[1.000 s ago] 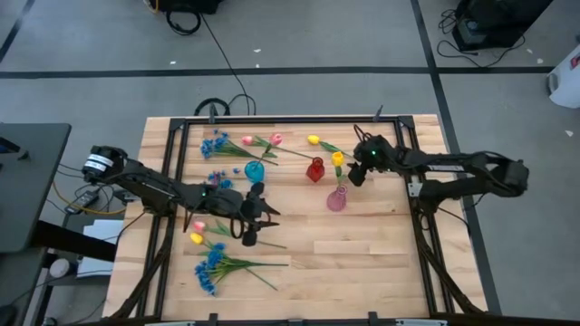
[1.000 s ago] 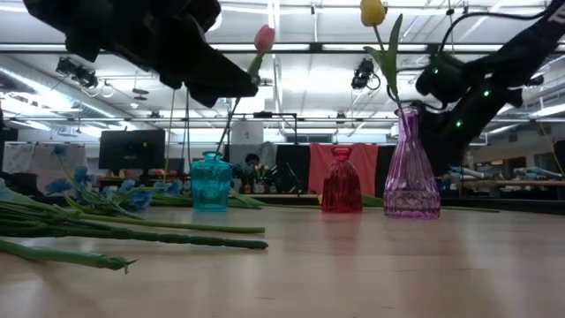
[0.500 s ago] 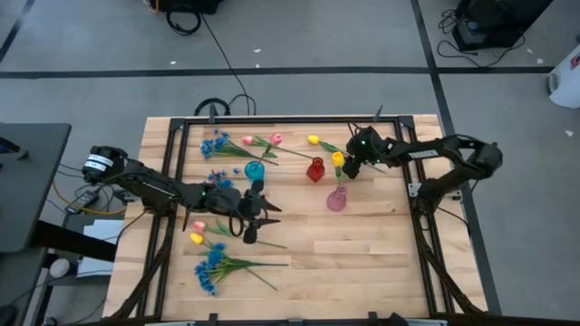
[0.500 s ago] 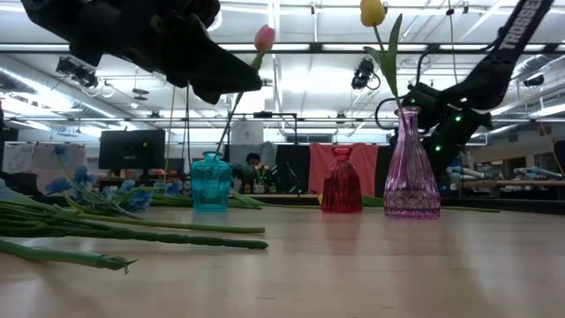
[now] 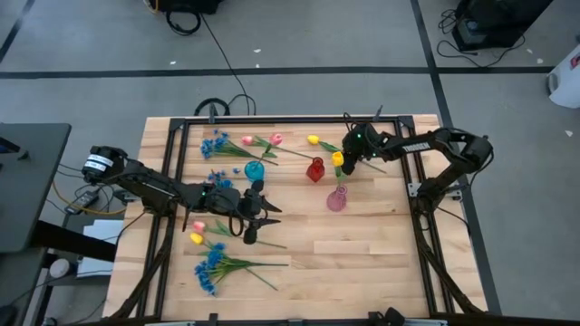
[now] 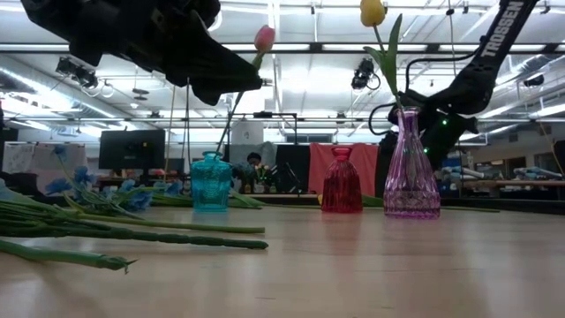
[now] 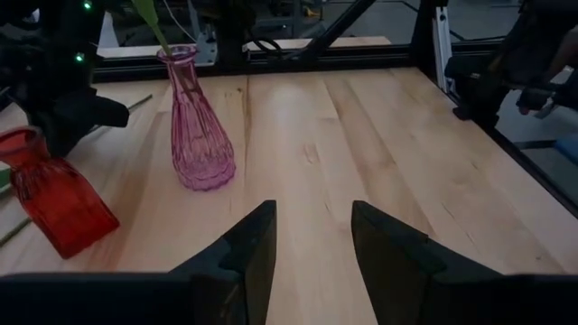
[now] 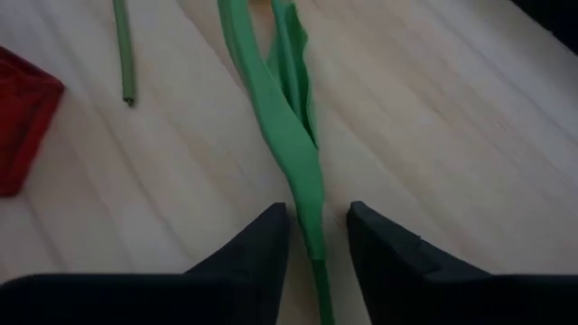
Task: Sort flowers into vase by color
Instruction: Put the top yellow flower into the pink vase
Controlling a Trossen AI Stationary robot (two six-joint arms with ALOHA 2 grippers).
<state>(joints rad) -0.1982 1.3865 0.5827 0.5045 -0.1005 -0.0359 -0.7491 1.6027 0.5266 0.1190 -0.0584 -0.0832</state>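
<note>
Right wrist view: right gripper (image 8: pixel 316 236), part-open, straddles a yellow tulip's (image 5: pixel 313 139) light, bendy stem (image 8: pixel 287 117) beyond the red vase (image 5: pixel 315 169); pinch the bare stalk.

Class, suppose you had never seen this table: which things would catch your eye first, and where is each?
Three small glass vases stand mid-table: a teal vase, a red vase and a pink vase holding a yellow tulip. At the far edge the right gripper straddles a green stem lying on the wood; blue sprays lie at the near left.
</note>
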